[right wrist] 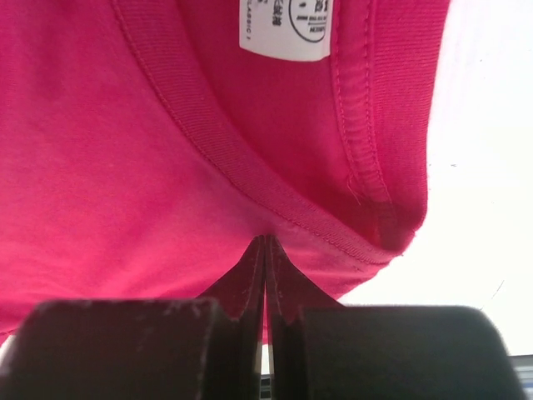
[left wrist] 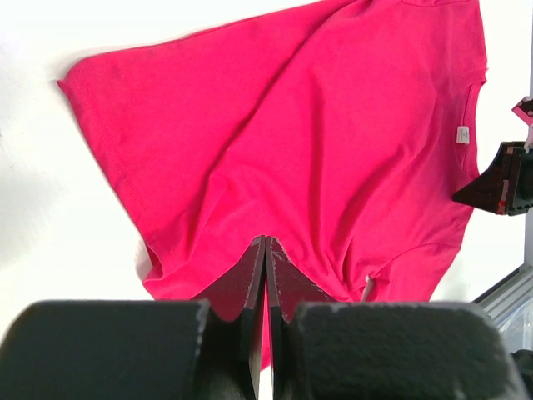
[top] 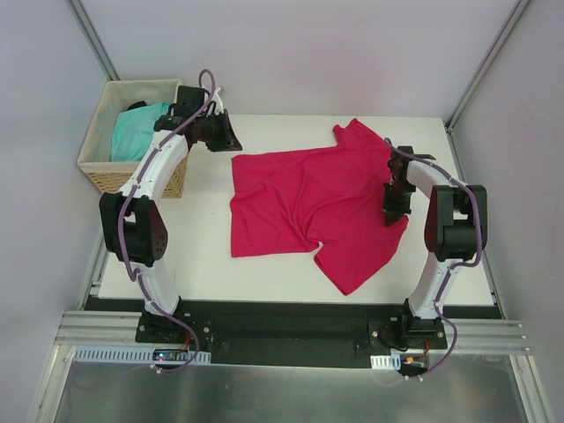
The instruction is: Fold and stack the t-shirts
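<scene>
Left gripper (left wrist: 266, 246) pressed together, empty, tabletop (top: 203, 256) far-left | right gripper (right wrist: 265, 243) pressed together at crimson t-shirt (top: 300, 198) collar (right wrist: 208, 133), right edge | smooth wrinkles before folding

We see one tee (top: 300, 198) spread on the table (top: 211, 256); the basket (top: 106, 179) stands at its far left corner, the other tee (top: 132, 137) inside it

Lab robot cell; white enclosure walls (top: 291, 53), aluminium base rail (top: 291, 339).

text: white neck label (right wrist: 286, 29) on crimson-pink t-shirt (right wrist: 125, 167) | unreadable
</scene>
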Action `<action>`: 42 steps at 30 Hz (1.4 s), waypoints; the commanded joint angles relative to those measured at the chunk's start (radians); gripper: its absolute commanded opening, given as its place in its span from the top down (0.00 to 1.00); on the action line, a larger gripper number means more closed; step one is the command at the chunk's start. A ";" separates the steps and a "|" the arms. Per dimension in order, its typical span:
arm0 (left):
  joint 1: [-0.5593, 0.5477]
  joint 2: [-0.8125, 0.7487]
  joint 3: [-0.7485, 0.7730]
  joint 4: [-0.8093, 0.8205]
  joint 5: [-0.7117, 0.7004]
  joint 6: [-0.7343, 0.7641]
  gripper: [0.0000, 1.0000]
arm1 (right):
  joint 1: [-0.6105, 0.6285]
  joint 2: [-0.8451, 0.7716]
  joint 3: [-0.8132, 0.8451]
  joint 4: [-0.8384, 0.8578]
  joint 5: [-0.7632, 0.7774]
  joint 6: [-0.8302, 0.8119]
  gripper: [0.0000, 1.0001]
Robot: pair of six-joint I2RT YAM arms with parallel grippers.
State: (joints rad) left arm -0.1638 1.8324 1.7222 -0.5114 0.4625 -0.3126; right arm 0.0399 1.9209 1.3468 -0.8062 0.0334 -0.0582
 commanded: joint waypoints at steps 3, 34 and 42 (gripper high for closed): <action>0.000 -0.012 0.042 -0.019 -0.008 0.024 1.00 | -0.018 0.026 -0.009 -0.027 0.005 -0.020 0.99; -0.002 -0.038 0.102 -0.056 0.016 -0.011 1.00 | -0.262 0.095 0.100 -0.010 0.111 -0.190 0.99; -0.002 -0.030 0.109 -0.072 -0.007 -0.010 1.00 | -0.262 0.084 0.083 -0.008 0.054 -0.164 0.99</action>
State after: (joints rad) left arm -0.1638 1.8324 1.7817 -0.5678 0.4614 -0.3073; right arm -0.2184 2.0098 1.4319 -0.8177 0.1097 -0.2256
